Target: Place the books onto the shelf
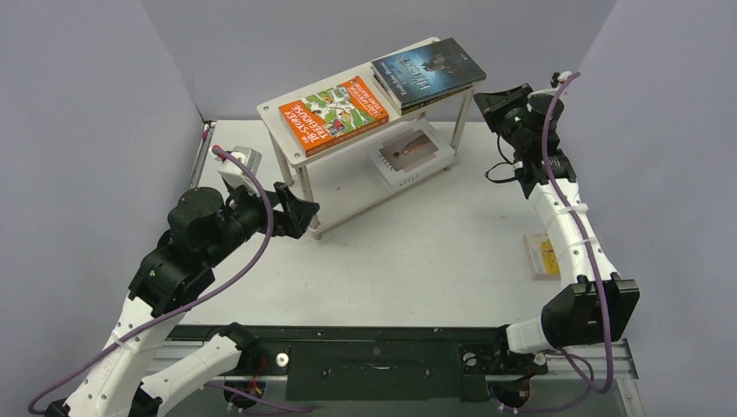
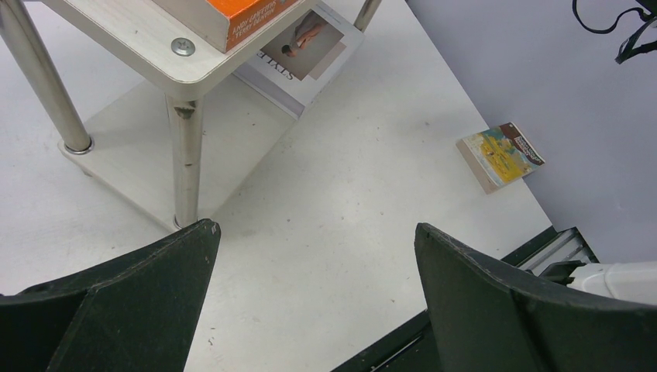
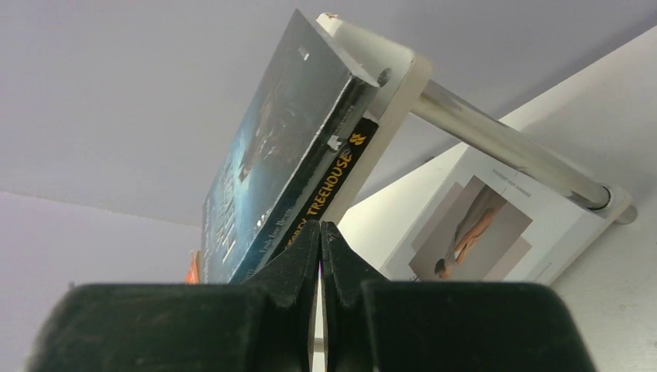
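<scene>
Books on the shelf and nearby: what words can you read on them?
"78-STOREY TREEHOUSE": cover of the orange book, on the top board of the shelf.
"TREEHOUSE": yellow letters on the black-spined book under the dark blue book, seen in the right wrist view.
Dark blue book, title: too blurred to read.
White book: "STYLE".
Yellow book: print too small to read.

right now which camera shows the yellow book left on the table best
The left wrist view: the yellow-teal book lies flat, its cover and page edge unobstructed. The top view shows it small, beside the right arm. The right wrist view misses it.
</scene>
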You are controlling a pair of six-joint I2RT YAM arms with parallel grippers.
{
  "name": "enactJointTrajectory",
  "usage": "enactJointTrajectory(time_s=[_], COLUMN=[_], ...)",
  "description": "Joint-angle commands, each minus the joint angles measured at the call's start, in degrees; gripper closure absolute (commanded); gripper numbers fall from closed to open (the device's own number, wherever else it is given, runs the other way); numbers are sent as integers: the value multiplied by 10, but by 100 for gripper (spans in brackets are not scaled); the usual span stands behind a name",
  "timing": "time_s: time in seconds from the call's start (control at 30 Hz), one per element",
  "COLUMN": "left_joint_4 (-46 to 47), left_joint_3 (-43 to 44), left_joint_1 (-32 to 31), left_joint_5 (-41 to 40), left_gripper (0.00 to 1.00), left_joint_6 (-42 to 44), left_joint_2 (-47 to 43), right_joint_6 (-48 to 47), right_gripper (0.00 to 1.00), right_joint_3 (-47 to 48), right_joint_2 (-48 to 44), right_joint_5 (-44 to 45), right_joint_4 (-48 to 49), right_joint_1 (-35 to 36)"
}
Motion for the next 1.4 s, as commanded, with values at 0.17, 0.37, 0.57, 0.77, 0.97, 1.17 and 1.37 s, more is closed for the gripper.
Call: enactJointTrajectory(time_s=[0.17,0.37,0.57,0.77,0.97,1.17,1.37], left_joint_4=[17,13,11,7,5,4,2], left_joint_3=[4,8,8,8,10,12,13], left_joint_1=[2,2,2,2,2,2,2], left_joint_5=[-8,-13,-16,-22,-27,-22,-22], left_gripper=[4,4,4,4,4,4,4], left_joint_6=[6,8,10,11,13,13,15], left_joint_2=[-6,-6,-7,-8,-6,-3,-4], right_joint_6=[-15,-14,-8,-6,-1,7,11], right_gripper=[100,100,100,100,100,100,100], right_joint_3=[55,79,91,102,98,103,115], right_joint_2=[37,62,80,90,88,95,109], right_joint_5=[2,-4,-10,-15,-18,-21,-25], right_joint_4=[-8,-8,-2,2,15,22,25], right_joint_1=[-17,-22,-22,-23,-24,-26,-26])
